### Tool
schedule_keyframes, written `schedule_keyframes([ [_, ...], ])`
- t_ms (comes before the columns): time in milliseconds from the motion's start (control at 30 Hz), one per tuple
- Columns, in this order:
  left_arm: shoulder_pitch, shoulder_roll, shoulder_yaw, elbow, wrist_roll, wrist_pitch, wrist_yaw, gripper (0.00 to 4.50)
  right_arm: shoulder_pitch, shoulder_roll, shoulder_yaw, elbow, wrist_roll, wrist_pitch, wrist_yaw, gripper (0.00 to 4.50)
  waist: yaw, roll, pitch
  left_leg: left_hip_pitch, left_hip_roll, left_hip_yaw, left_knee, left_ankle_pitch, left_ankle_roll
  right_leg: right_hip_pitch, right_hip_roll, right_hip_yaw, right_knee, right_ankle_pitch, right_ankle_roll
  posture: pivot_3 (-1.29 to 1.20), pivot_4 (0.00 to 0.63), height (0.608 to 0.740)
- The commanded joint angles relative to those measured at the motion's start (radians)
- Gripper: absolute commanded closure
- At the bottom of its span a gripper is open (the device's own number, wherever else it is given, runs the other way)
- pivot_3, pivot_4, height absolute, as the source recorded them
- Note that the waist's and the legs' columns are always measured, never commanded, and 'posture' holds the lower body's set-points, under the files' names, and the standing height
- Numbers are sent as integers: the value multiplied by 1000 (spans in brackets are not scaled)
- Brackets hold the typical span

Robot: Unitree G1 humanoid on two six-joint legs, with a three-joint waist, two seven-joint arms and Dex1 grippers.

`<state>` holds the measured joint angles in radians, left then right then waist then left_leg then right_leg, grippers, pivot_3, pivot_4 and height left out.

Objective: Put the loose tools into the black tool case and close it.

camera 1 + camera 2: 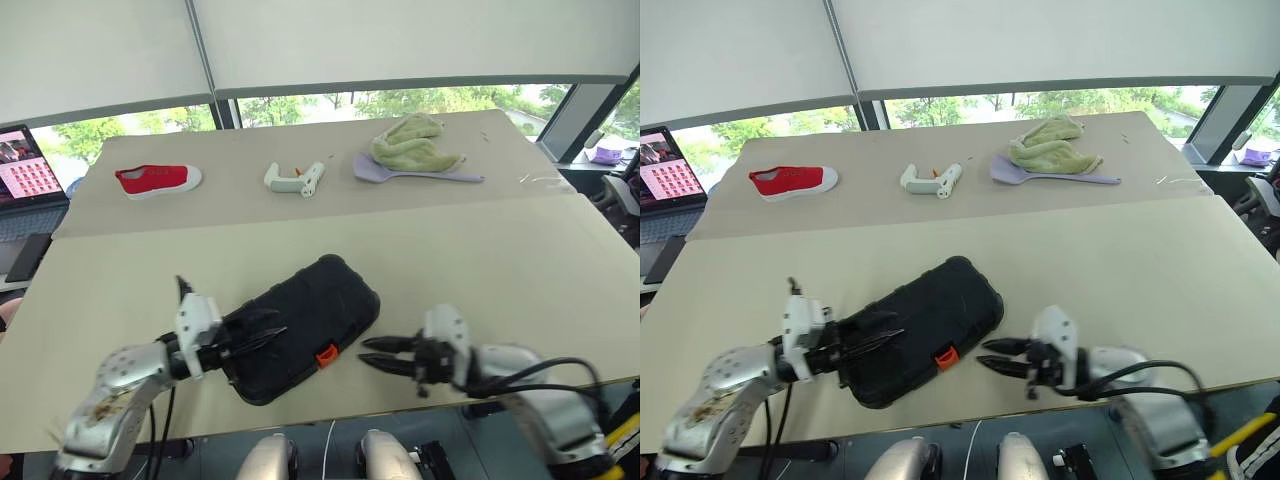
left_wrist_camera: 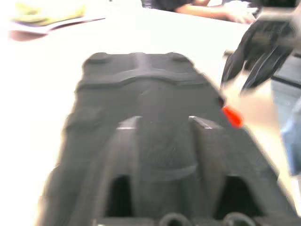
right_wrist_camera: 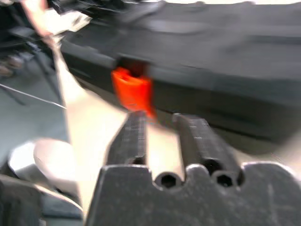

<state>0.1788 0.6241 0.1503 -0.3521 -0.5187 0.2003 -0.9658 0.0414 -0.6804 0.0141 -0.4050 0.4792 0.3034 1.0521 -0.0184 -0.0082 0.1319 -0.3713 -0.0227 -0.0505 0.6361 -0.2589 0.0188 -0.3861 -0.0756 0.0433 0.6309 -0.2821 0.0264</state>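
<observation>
I see the case (image 1: 300, 325) shut on the worktop (image 1: 500, 270), no tools out; both grippers' fingers (image 1: 262, 335) parted, empty.

Daylight is pouring in from the windows (image 1: 400, 100) behind, brightening the table (image 1: 480, 260), while both wrist views are smearing with motion blur.

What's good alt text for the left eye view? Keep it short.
A closed black tool case with an orange latch lies at the near edge of a beige table, the left tool over its end and the right tool open beside the latch. Across the table lie a red shoe, a white glue gun and a green cloth on a lilac spatula.
</observation>
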Motion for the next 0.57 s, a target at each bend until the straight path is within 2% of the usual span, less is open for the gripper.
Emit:
schedule_keyframes([
  [33,103,40,177,-43,-25,16,37,1238,0,-59,-125,58,18,-120,84,1718,2,-5,5,-1,0,0,0,0,0,-1,0,0,0,0,0,0,150,740],
  [67,151,44,225,-56,-11,1,45,721,-9,-73,-152,101,8,-159,101,1223,2,-6,7,-1,1,0,1,0,0,-1,0,-1,1,0,0,0,150,740],
  [133,232,44,291,-64,2,-20,46,23,-32,-88,-179,188,-23,-252,128,560,2,-8,9,-2,1,0,2,0,0,0,0,-1,0,0,-1,0,150,740],
  [167,282,36,328,-65,6,-23,50,0,-46,-94,-192,251,-42,-318,153,190,4,-9,9,-2,0,0,2,0,0,0,-1,-1,-1,0,-1,0,150,740],
  [200,322,31,354,-68,0,-14,53,0,-57,-98,-202,306,-57,-384,177,13,4,-10,10,-2,0,0,3,0,0,0,-1,-1,-1,0,-1,0,150,740],
  [267,369,23,390,-40,29,-41,61,0,-85,-118,-203,422,-94,-468,215,13,6,-11,11,-3,0,1,3,0,0,0,-2,-1,-2,0,0,0,150,740],
  [333,385,23,402,-2,60,-86,57,0,-128,-125,-212,513,-81,-474,239,13,16,-11,13,-4,0,1,5,0,0,0,-2,-1,-2,0,-1,0,150,740],
  [567,332,9,392,53,119,-145,103,0,-246,-102,-200,714,-123,-628,241,13,25,-9,14,-6,2,1,7,0,0,-1,-2,-1,-1,2,-4,0,150,740],
])
